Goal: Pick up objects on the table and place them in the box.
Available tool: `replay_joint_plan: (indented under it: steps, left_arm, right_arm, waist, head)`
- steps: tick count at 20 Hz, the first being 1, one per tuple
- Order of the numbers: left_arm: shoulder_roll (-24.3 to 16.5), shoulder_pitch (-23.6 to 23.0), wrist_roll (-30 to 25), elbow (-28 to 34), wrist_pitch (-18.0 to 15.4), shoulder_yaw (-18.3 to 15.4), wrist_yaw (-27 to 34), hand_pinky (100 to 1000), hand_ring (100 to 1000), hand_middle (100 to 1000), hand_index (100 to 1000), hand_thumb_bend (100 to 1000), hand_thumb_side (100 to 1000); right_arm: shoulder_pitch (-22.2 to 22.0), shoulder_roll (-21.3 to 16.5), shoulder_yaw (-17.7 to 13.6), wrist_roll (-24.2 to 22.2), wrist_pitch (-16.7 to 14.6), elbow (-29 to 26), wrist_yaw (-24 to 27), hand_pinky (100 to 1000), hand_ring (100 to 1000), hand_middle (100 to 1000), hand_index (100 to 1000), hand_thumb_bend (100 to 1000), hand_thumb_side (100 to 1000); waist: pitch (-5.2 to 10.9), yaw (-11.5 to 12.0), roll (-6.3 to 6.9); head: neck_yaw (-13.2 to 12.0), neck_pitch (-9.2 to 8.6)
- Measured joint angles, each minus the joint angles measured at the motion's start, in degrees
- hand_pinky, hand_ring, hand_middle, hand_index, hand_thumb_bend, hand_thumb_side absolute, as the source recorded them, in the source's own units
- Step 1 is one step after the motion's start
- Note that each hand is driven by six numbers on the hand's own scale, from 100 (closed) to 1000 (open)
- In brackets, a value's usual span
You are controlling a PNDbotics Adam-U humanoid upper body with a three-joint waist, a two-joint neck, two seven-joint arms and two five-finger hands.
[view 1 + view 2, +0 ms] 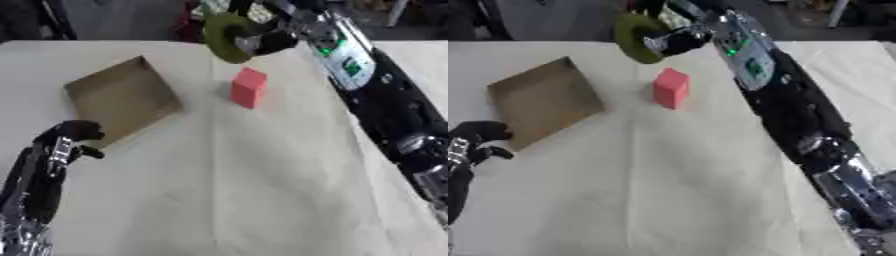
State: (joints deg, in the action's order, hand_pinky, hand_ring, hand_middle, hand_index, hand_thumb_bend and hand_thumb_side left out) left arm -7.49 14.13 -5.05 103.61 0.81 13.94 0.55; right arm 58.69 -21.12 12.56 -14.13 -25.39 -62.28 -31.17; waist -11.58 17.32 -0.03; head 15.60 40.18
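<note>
The right hand (267,42) is seen raised above the far part of the table (262,190), its fingers curled round an olive-green ring-shaped object (224,37), which is held clear of the surface. The ring is carried nearly on edge, its broad face turned toward the robot's left and slightly downward, its long axis running steeply up and down. The right arm is stretched diagonally from the lower right corner up to the far centre, a green-lit panel visible on the forearm. Just below and near the ring, a red block (248,87) sits on the table, apart from the hand. To its left a shallow brown cardboard box (122,97) lies open, set corner-on to the view. The left hand (72,137) is noted beside the box's near corner, fingers curled, nothing held; contact with the box cannot be determined
</note>
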Motion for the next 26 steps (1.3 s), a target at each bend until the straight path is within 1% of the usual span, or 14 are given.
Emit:
replay_joint_plan:
  steps: [6, 10, 14, 15, 17, 18, 19, 20, 21, 22, 23, 24, 25, 26]
  left_arm:
    - [0.62, 1.53, -1.63, 0.55, 0.19, 1.46, 0.52, 543, 698, 650, 636, 100, 759]
    - [0.63, 1.83, -1.91, 0.81, 0.27, 1.5, 0.73, 542, 697, 650, 636, 100, 757]
    - [0.63, 2.0, -1.96, 1.17, 0.32, 1.51, 0.83, 541, 696, 646, 634, 100, 756]
    - [0.63, 2.02, -2.0, 1.33, 0.33, 1.51, 0.9, 539, 689, 634, 632, 100, 756]
    - [0.64, 2.04, -2.06, 1.38, 0.38, 1.51, 0.96, 538, 681, 623, 630, 100, 755]
    - [0.64, 2.04, -2.07, 1.38, 0.38, 1.51, 0.97, 537, 659, 600, 628, 100, 755]
    - [0.64, 2.04, -2.06, 1.38, 0.39, 1.51, 0.98, 537, 653, 594, 626, 100, 755]
    - [0.64, 2.04, -2.04, 1.38, 0.41, 1.51, 0.98, 536, 631, 574, 622, 100, 755]
    - [0.64, 2.03, -2.0, 1.38, 0.45, 1.51, 0.99, 536, 630, 573, 622, 100, 756]
    - [0.64, 2.03, -1.95, 1.38, 0.5, 1.51, 0.99, 536, 629, 572, 622, 100, 756]
    - [0.64, 2.03, -1.92, 1.38, 0.53, 1.51, 0.99, 537, 632, 573, 622, 100, 756]
    - [0.64, 2.02, -1.87, 1.38, 0.57, 1.51, 0.99, 537, 633, 574, 622, 100, 756]
    - [0.64, 2.02, -1.84, 1.38, 0.59, 1.5, 0.99, 537, 635, 575, 623, 100, 745]
    - [0.64, 2.02, -1.83, 1.37, 0.59, 1.5, 0.99, 537, 635, 575, 622, 100, 756]
  right_arm:
    - [2.45, 5.36, -1.83, -0.24, -1.86, 7.73, -5.64, 592, 526, 376, 373, 100, 104]
    - [2.55, 7.81, -2.56, -0.18, -3.09, 10.59, -9.18, 595, 531, 381, 383, 100, 106]
    - [2.27, 10.05, -3.44, 0.8, -3.41, 13.42, -14.26, 594, 534, 386, 400, 100, 109]
    - [2.26, 10.57, -3.74, 1.45, -3.35, 14.1, -15.62, 601, 545, 401, 454, 100, 116]
    - [2.25, 11.42, -4.11, 2.88, -3.28, 15.18, -18.17, 606, 553, 415, 495, 100, 171]
    - [2.25, 11.83, -4.13, 3.48, -3.35, 15.59, -19.26, 626, 580, 465, 594, 100, 251]
    - [2.24, 12.13, -4.12, 3.87, -3.53, 15.92, -20.33, 630, 585, 474, 615, 100, 266]
    - [2.23, 12.43, -4.1, 4.1, -3.75, 16.1, -21.4, 649, 619, 535, 751, 100, 349]
    - [2.23, 12.66, -4.08, 4.25, -3.88, 16.19, -22.5, 655, 629, 551, 780, 102, 378]
    - [2.23, 12.84, -4.08, 4.53, -3.81, 16.19, -23.78, 658, 638, 571, 815, 138, 409]
    - [2.23, 12.88, -4.08, 4.94, -3.55, 16.19, -25.13, 664, 658, 617, 879, 217, 473]
    - [2.23, 12.88, -4.11, 5.63, -3.03, 16.17, -26.44, 666, 665, 636, 893, 242, 492]
    - [2.23, 12.88, -4.2, 6.63, -2.34, 16.14, -27.76, 671, 673, 667, 912, 213, 522]
    - [2.23, 12.89, -4.4, 7.79, -1.56, 16.1, -28.83, 675, 678, 680, 917, 279, 532]
  waist:
    - [-0.46, 5.04, -0.42]
    - [-0.74, 7.36, -0.3]
    - [-0.84, 9.45, -0.16]
    - [-0.85, 9.79, -0.16]
    - [-0.89, 10.32, -0.15]
    - [-0.95, 10.49, -0.15]
    - [-0.99, 10.6, -0.15]
    - [-1.0, 10.61, -0.16]
    - [-1.01, 10.63, -0.2]
    - [-1.02, 10.65, -0.26]
    - [-1.02, 10.71, -0.33]
    - [-1.02, 10.73, -0.4]
    - [-1.03, 10.73, -0.43]
    - [-1.04, 10.7, -0.43]
  head:
    - [4.76, -1.15]
    - [7.44, -1.47]
    - [9.88, -1.51]
    - [10.34, -1.52]
    - [11.2, -1.55]
    - [11.53, -1.56]
    - [11.8, -1.57]
    - [12.01, -1.63]
    - [12.18, -1.68]
    - [12.26, -1.69]
    - [12.29, -1.69]
    - [12.3, -1.7]
    - [12.31, -1.7]
    - [12.31, -1.71]
